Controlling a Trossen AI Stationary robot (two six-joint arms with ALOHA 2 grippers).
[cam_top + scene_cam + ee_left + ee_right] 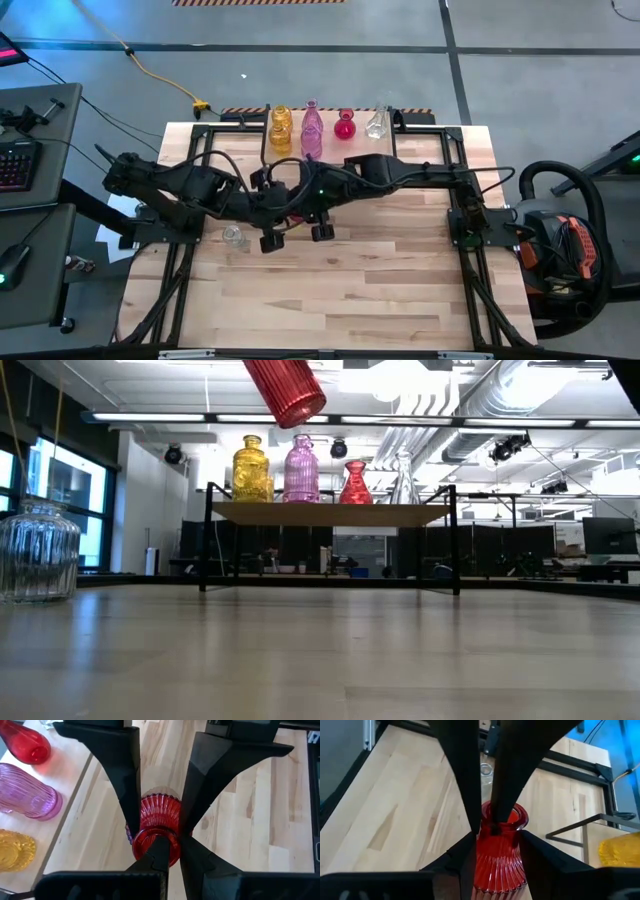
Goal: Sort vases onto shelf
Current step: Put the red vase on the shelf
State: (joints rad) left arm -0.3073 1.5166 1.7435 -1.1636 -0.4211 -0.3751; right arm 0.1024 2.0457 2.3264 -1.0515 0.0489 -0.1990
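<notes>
A red ribbed vase (287,390) hangs tilted high above the middle of the table, with both grippers on it. My left gripper (172,849) is shut at its mouth end. My right gripper (499,857) holds its ribbed body. At the far edge stands the shelf (330,150), which carries a yellow vase (281,128), a pink vase (312,128), a red vase (345,125) and a clear vase (377,122), each standing on its base. Another clear vase (233,236) stands on the table at the left. In the high view the arms hide the held vase. My left gripper pinches the rim of the vase's mouth (487,822), with one finger (496,822) inside the mouth and the other outside. The fingers slant down from the table's left. The vase is clear of the table. My right gripper clamps the vase's ribbed body (160,812) between its two fingers (129,795), one on either side. It slants down from the table's right. The vase hangs tilted, well above the table top.
The butcher-block table (330,290) shows bare wood across its near half. Black frame rails (465,260) run along both sides. A desk with a keyboard (15,165) stands off the left edge, and a vacuum cleaner (560,240) off the right.
</notes>
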